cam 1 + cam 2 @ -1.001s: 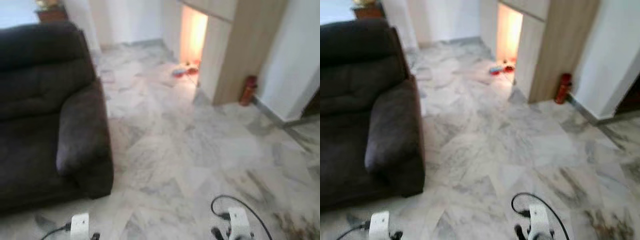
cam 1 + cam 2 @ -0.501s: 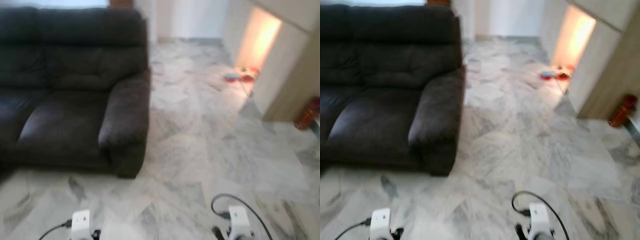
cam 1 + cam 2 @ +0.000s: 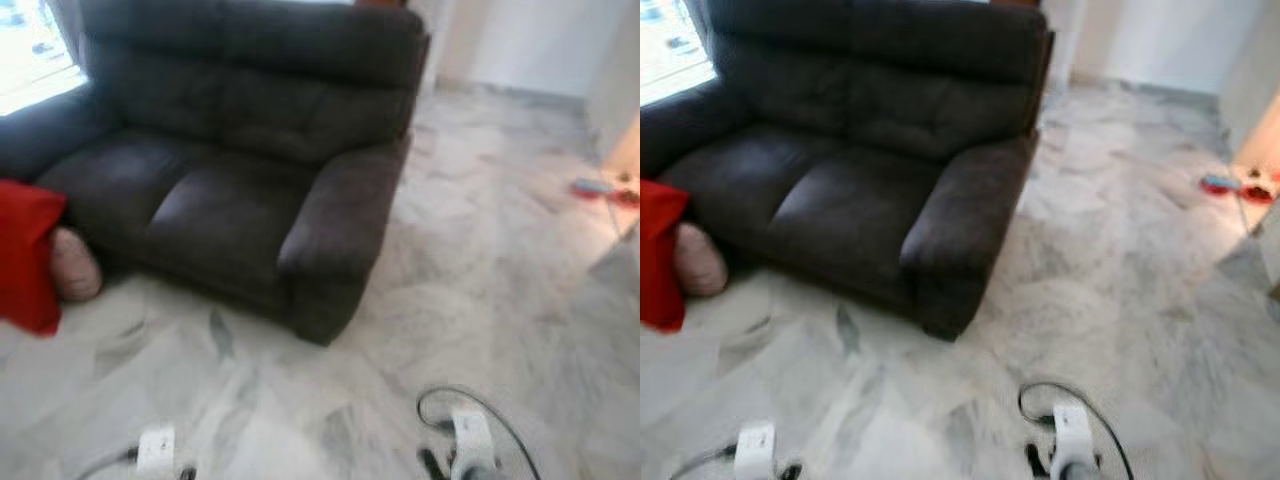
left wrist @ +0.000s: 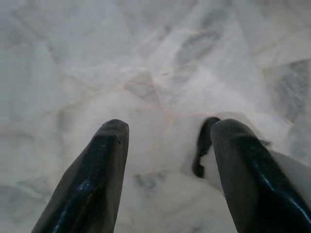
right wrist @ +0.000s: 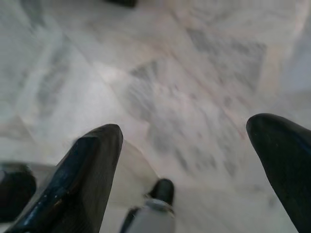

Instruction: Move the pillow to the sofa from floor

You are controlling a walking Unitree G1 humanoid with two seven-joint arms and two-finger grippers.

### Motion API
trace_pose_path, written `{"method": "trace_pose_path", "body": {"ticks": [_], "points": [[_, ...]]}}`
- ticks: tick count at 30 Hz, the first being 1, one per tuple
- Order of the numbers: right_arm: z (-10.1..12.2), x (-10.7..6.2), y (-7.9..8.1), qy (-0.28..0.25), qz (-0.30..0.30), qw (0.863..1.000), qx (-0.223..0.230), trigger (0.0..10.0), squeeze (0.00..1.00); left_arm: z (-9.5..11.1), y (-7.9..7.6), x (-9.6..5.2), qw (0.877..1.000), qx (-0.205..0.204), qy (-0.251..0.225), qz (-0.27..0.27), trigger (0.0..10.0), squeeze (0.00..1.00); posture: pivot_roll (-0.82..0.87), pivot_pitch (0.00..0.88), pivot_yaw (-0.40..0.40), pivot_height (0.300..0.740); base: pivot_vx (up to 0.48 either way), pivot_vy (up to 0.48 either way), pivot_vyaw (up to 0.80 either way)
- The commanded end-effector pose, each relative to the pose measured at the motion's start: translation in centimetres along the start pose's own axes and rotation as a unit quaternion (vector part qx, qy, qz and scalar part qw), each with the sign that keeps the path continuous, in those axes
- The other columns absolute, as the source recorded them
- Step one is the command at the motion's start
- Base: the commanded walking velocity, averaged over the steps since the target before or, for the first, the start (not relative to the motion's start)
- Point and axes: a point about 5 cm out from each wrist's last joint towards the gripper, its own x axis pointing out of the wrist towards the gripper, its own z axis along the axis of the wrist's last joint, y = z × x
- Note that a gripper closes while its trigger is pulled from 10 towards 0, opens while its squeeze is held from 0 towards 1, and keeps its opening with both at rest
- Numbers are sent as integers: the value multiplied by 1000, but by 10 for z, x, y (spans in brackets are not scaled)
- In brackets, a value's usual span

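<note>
Two seats make up the dark sofa (image 3: 240, 170) ahead of me, its back toward the far wall and its near armrest (image 3: 335, 225) jutting toward open marble floor (image 3: 480, 290). The red pillow (image 3: 25, 255) stands on the floor at my far left, against the sofa's front corner, long side roughly upright, partly cut off by the picture's edge. A pale round cushion (image 3: 75, 265) sits just beside it, touching the sofa base. I see wide bare floor to my right. My left gripper (image 4: 167, 145) and right gripper (image 5: 187, 145) both hang over the tiles, fingers spread, holding nothing.
</note>
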Motion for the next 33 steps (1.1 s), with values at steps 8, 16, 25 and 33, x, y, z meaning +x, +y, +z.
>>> {"method": "trace_pose_path", "body": {"ticks": [8,16,25,33], "points": [[-11,-3,-9,8,-18,999,27,10000,0,-1,-6,0,1000,-4,3,-7,10000,0,38,0,-32,740,0,0,0],[-12,-3,-9,18,-22,999,26,10000,0,-1,-6,0,1000,-5,8,-5,10000,0,38,0,-33,740,0,155,-200],[-10,-3,-9,6,-19,999,26,10000,0,-1,-6,0,1000,-5,9,-5,10000,0,40,0,-33,740,0,333,-89],[-10,-3,-9,6,-21,999,28,10000,0,-1,-6,0,1000,-7,10,-4,10000,0,39,0,-34,740,0,338,0]]}}
